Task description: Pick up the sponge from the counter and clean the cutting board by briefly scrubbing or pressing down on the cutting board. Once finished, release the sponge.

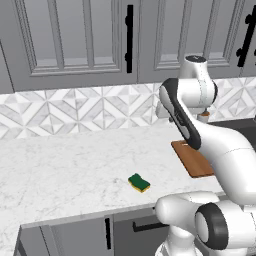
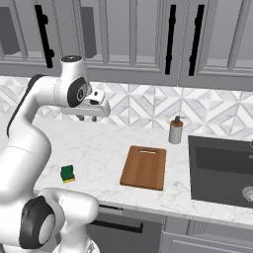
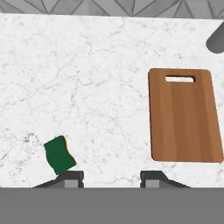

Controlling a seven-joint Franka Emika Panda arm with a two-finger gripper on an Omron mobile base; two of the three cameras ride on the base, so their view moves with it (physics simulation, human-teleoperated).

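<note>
We see the sponge (image 3: 59,154) lying flat on the counter (image 1: 65,160), a small block with a dark green, slightly wavy top over a yellow layer that shows along its edge in the left base view. The counter is a smooth white slab with faint grey veins. Well to the right of the sponge lies the board (image 3: 184,115), a thin rectangle of reddish-brown wood with lengthwise grain, rounded corners and a slot handle at its far end; the two are apart, with bare marble between them. The gripper (image 3: 111,176) hangs above the counter nearer us than both; its two dark tips stand apart with nothing between them, so the jaws are open and empty. In the right base view we also find a small grey soap dispenser (image 2: 175,130) with a brown top just beyond the board, and a dark sink (image 2: 222,170) to the board's right. In the left base view the arm covers much of the board. Behind the counter runs a white-grey tile backsplash (image 1: 75,110) in triangles, under grey panelled cabinets (image 2: 128,34) with black bar handles.
</note>
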